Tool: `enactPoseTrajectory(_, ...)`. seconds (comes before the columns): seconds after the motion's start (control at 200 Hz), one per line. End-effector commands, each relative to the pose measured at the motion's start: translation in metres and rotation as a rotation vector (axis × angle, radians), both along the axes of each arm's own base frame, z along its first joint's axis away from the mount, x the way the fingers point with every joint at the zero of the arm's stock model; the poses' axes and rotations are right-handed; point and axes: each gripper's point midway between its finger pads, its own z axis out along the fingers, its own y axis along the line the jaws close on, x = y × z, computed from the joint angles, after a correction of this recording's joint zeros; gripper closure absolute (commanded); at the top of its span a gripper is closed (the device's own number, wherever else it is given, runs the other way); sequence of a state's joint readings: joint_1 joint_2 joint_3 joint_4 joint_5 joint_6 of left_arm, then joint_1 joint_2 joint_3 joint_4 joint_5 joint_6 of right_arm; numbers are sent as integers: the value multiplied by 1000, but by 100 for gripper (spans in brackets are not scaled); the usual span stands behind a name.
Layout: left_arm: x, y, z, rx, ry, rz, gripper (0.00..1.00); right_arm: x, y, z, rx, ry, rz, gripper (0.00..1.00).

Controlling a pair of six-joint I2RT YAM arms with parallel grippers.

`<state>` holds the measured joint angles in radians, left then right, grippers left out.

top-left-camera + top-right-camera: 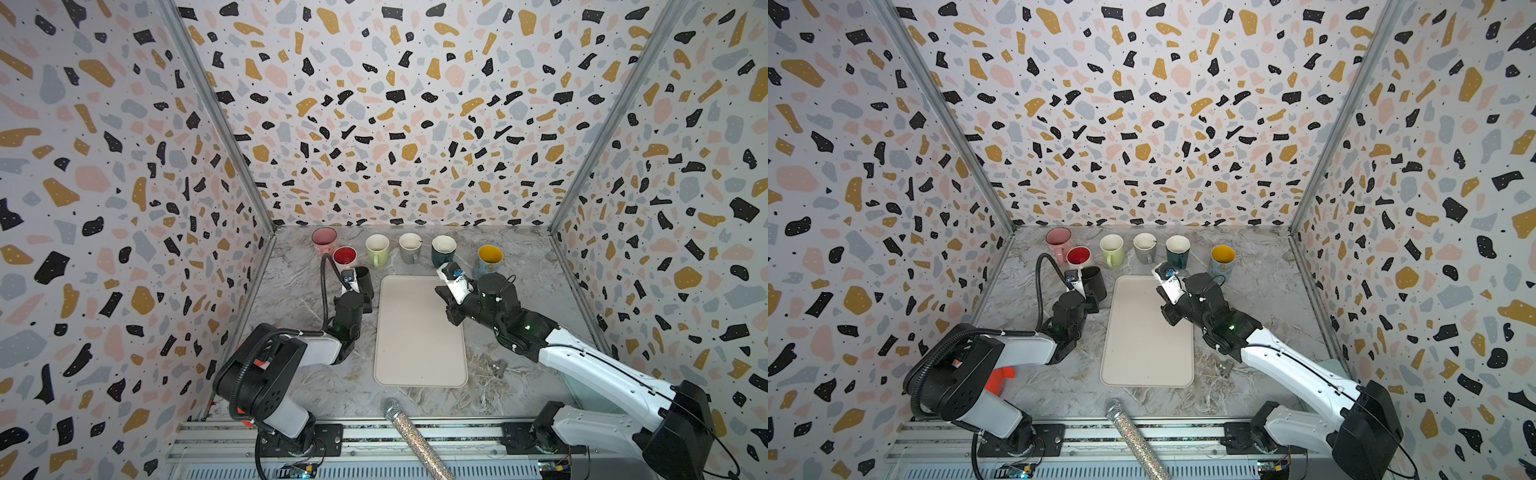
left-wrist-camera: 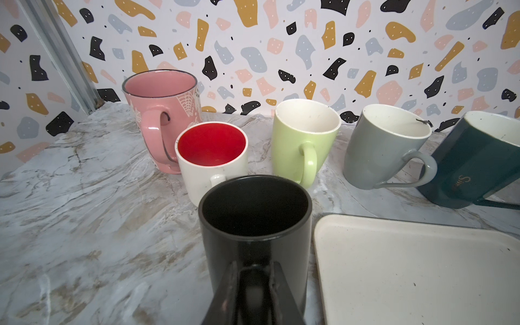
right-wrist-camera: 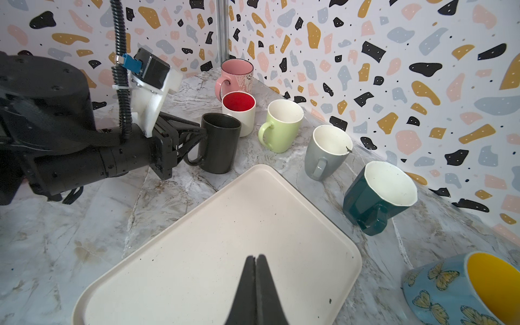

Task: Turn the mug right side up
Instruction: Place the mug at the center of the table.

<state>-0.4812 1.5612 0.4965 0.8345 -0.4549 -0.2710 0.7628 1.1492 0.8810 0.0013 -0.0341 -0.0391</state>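
Observation:
The black mug (image 1: 365,281) (image 1: 1094,282) is upright with its mouth facing up, just left of the cream tray (image 1: 419,353) and in front of the red-lined mug. In the right wrist view its base (image 3: 216,166) appears to rest on the marble top. My left gripper (image 2: 253,270) (image 1: 365,300) is shut on the mug's handle, seen from the side in the right wrist view (image 3: 197,136). My right gripper (image 3: 255,256) (image 1: 438,289) hovers over the tray's far right part, shut with nothing in it.
A row of upright mugs lines the back wall: pink (image 1: 324,239), white with red inside (image 1: 344,256), green (image 1: 377,248), grey (image 1: 410,247), dark teal (image 1: 443,249) and blue butterfly (image 1: 489,259). A glitter microphone (image 1: 415,436) lies at the front edge.

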Motion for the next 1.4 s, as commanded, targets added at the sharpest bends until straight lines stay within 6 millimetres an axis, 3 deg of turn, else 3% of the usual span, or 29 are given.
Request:
enactPoseTrajectory(0.0, 6, -7, 15, -7, -38, -3, 100, -2, -3, 10, 40, -17, -4, 100)
enactPoseTrajectory(0.21, 2, -6, 7, -6, -10, 3, 100, -2, -4, 10, 43, -13, -6, 100)
enactPoseTrajectory(0.345, 0, -6, 3, -2, 10, 10, 88, -4, -4, 10, 48, -12, -5, 100)
enactPoseTrajectory(0.426, -1, -7, 0, -1, 20, 4, 75, -4, -4, 11, 53, -13, -6, 100)
enactPoseTrajectory(0.651, -6, -8, -3, -13, 37, -6, 62, -7, -7, 13, 63, -13, -8, 100)
enactPoseTrajectory(0.746, -10, -7, -2, -24, 39, -3, 42, -9, -9, 14, 70, -15, -10, 100)
enactPoseTrajectory(0.751, -10, -7, -2, -25, 38, -3, 39, -9, -9, 15, 72, -15, -11, 100)
enactPoseTrajectory(0.776, -11, -6, -2, -27, 42, -3, 7, -9, -9, 15, 74, -13, -10, 100)
enactPoseTrajectory(0.791, -12, -6, -1, -29, 44, -3, 1, -9, -9, 15, 75, -12, -11, 100)
enactPoseTrajectory(0.886, -20, -4, 10, -52, 37, -9, 0, -10, -11, 17, 80, -11, -17, 100)
enactPoseTrajectory(1.021, -40, 7, 48, -81, -8, 7, 0, -8, -19, 22, 93, 5, -41, 100)
enactPoseTrajectory(1.157, -63, 54, 96, -59, -87, 198, 0, 5, -38, 21, 88, 47, -102, 74)
enactPoseTrajectory(1.242, -74, 76, 121, -13, -133, 284, 0, 20, -59, 17, 78, 62, -181, 53)
enactPoseTrajectory(1.332, -77, 88, 136, 31, -159, 349, 0, 42, -90, 8, 69, 76, -314, 27)
enactPoseTrajectory(1.397, -78, 101, 132, 123, -142, 420, 0, 60, -120, -1, 65, 90, -436, 20)
